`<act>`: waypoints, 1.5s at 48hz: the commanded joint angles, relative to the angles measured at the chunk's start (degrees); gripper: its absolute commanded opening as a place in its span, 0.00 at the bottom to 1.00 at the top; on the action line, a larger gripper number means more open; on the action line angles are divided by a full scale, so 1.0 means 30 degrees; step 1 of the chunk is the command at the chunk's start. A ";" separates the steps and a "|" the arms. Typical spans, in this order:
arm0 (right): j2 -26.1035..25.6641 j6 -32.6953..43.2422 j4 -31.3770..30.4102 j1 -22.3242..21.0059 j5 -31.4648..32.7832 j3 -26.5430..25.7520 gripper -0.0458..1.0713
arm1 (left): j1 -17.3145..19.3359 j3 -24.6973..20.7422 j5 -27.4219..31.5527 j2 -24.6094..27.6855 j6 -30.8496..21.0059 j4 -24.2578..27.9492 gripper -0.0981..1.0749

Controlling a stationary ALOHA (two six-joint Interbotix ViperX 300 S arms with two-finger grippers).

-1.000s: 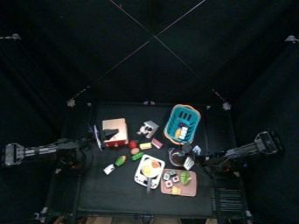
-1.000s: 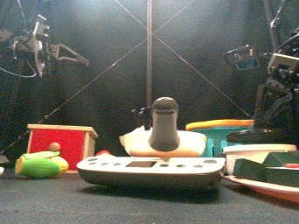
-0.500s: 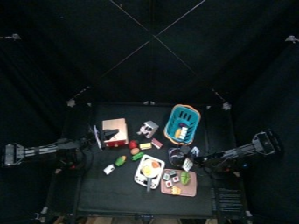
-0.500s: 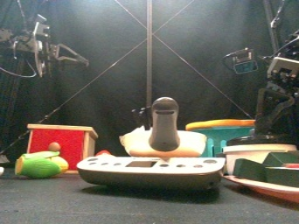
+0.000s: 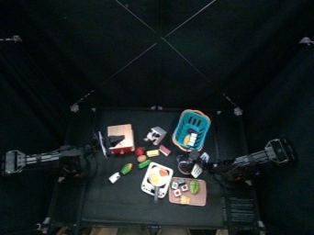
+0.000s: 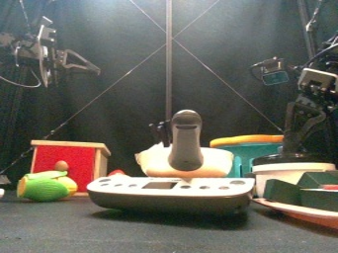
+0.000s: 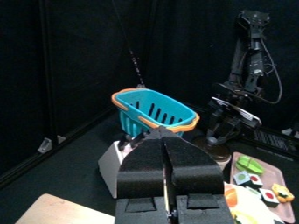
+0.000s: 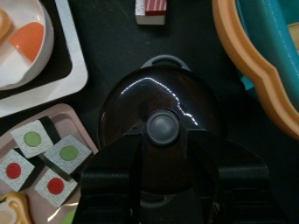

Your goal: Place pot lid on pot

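The blue basket (image 7: 152, 107) is serving as the landmark, and the right gripper (image 8: 162, 150) is hanging just beside it with its 2 jaws standing spread, gripping the dark lid's knob. The left gripper (image 7: 167, 144) is resting raised and well apart from the basket, its jaws pressed together.

The dark pot lid (image 8: 140, 92) is lying just beside the basket, directly under the right gripper. From table height, a pale round body that I am taking for the pot (image 6: 284, 179) is showing below the lid's dark edge. I cannot tell whether the lid is sitting on it or only lying in front of it.

The lid's knob (image 8: 162, 127) is sitting midway between the spread jaws. To do this well, the gripper should be descending straight, holding the knob alone, and keeping clear of the basket's rim.

No brand, label or writing is reading clearly anywhere.
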 commanded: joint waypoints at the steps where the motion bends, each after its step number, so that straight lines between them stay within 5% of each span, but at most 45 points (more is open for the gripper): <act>1: -0.0059 -0.0029 0.0000 -0.0059 -0.0352 -0.0146 0.58 | 0.0059 -0.0205 -0.0088 0.0059 0.0029 0.0000 0.16; 72: -0.0381 -0.0146 0.0439 -0.0029 0.0322 -0.0205 0.58 | 0.0117 -0.0176 -0.0088 0.0059 0.0029 0.0000 0.16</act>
